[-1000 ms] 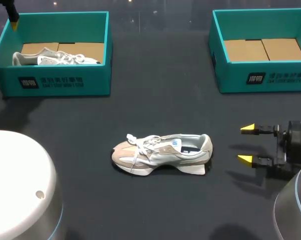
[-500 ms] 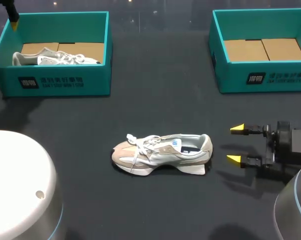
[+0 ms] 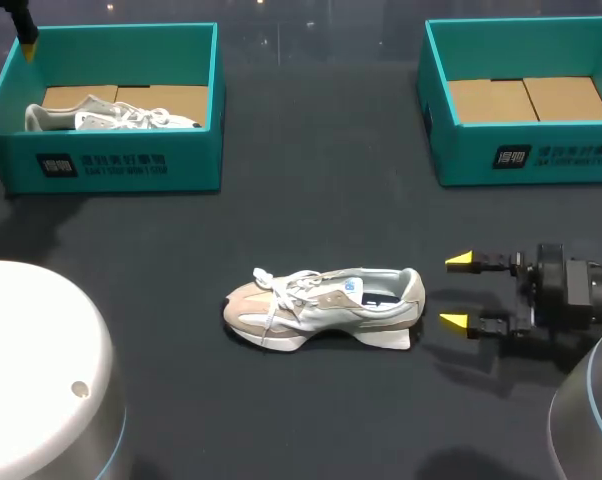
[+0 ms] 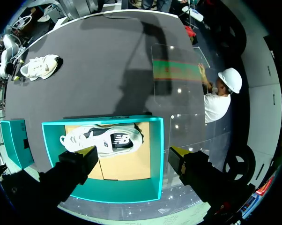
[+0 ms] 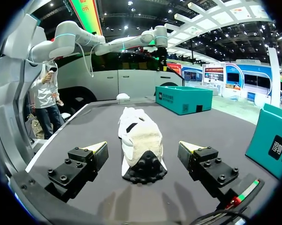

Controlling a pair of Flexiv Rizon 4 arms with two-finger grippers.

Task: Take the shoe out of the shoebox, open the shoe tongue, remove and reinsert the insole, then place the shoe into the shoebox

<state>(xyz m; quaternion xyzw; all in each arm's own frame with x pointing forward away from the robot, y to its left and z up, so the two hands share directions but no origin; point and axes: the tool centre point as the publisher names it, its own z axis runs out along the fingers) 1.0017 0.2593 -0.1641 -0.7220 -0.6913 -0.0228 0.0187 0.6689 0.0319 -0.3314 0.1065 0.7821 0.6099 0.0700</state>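
The shoe (image 3: 323, 306) rests on its sole on the dark table (image 3: 311, 200). Its long axis runs side to side, with the toe toward my left and the heel toward my right. The right gripper (image 3: 456, 291) is just off the shoe's heel, near it but not touching, with its fingers spread wide and nothing between them. In the right wrist view the shoe lies straight ahead of this claw, heel nearest and toe pointing away. Beyond the shoe to its left, a teal shoebox (image 3: 111, 165) holds a second shoe (image 3: 111, 117). The left gripper (image 4: 134, 154) hovers above it, wide open and empty. Beyond the shoe to its right stands another shoebox (image 3: 541, 155)
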